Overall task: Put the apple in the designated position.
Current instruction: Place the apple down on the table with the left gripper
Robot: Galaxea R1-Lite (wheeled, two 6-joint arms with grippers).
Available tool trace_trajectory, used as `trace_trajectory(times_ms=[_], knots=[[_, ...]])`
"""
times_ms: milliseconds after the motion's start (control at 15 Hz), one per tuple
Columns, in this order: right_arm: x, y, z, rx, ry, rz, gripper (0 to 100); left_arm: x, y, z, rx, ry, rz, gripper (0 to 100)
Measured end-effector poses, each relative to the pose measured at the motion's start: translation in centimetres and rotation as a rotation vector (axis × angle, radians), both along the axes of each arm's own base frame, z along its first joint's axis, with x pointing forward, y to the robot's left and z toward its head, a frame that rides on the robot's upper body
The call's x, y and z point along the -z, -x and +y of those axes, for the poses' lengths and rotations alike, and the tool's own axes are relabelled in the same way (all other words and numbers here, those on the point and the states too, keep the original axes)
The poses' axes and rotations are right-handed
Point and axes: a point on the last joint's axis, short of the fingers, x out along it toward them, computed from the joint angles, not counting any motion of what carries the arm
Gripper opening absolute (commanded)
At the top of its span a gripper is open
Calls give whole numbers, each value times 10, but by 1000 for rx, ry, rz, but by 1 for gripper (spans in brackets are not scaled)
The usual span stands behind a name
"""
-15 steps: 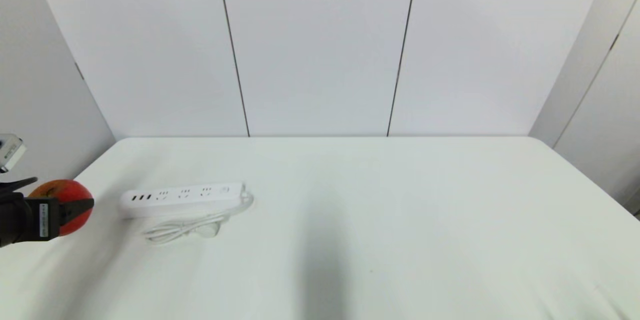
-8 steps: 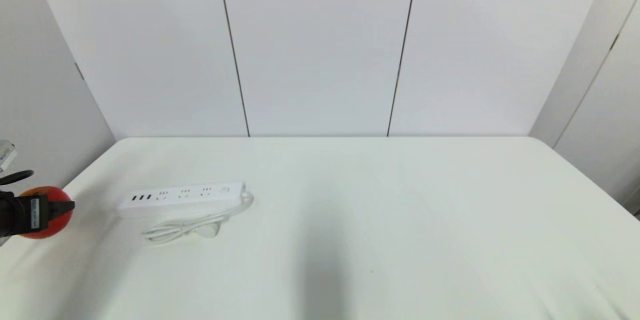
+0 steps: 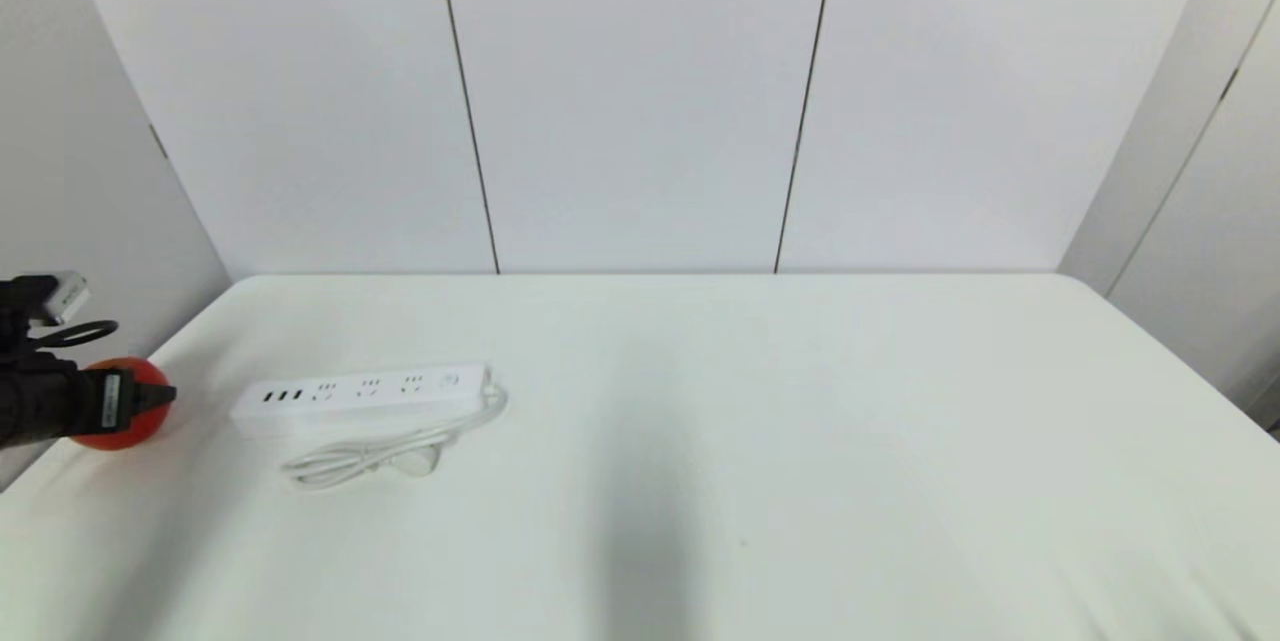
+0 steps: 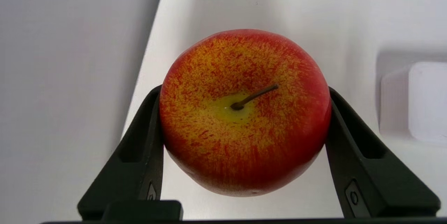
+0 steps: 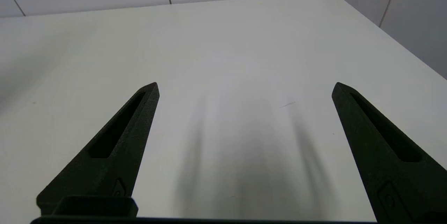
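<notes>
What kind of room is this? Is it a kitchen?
Probably not a kitchen; it looks like a test room for robots. There is a bare white table, plain white wall panels, a power strip, and one apple held by the left gripper.

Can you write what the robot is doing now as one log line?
left gripper: shut on apple, beside power strip | right gripper: open, idle

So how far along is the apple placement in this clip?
Done: the left pincer is shut on the apple, one finger on each side. In hand: it holds the apple at the table's left edge, left of the power strip. Left: set it down and let go. The right pincer is open.
</notes>
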Motion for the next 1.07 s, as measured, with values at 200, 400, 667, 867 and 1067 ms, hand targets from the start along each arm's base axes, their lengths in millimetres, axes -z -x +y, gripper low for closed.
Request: trace_trajectory(times_ms=[200,400,667,867,1067], knots=[[0,0,0,1,0,0,100,4,-7,-4,22,10,12,0],[0,0,0,0,0,0,100,6,-15,-12,49,18,13,0],[0,0,0,0,0,0,100,5,-23,-15,73,14,8,100],[0,0,0,0,0,0,100,4,-24,-15,74,12,3,100],[0,0,0,1,0,0,100,2,-23,-16,75,10,-2,100]])
